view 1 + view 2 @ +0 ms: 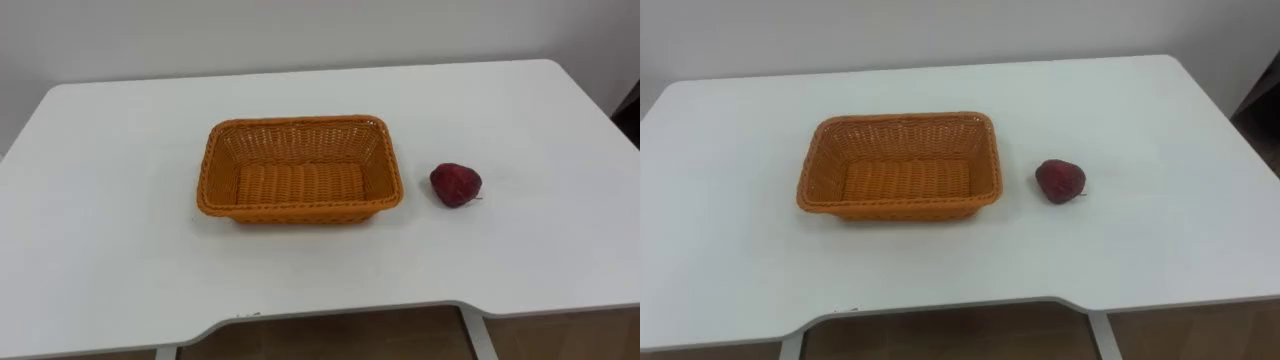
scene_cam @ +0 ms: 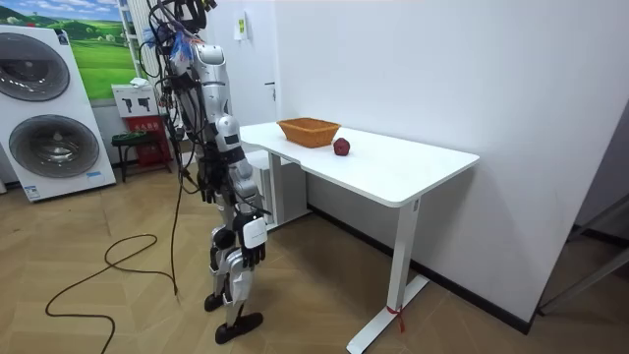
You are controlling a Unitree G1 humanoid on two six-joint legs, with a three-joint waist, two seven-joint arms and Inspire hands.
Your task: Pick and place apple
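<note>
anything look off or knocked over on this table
Nothing stands out: the orange woven basket sits level and empty on the white table; the dark red apple rests apart to its right, whole.

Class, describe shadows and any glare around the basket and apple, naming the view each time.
Left eye view: the dark red apple casts a faint soft shadow on the white table; the orange woven basket shows a thin dark line under its near edge; no glare. Room view: even light.
</note>
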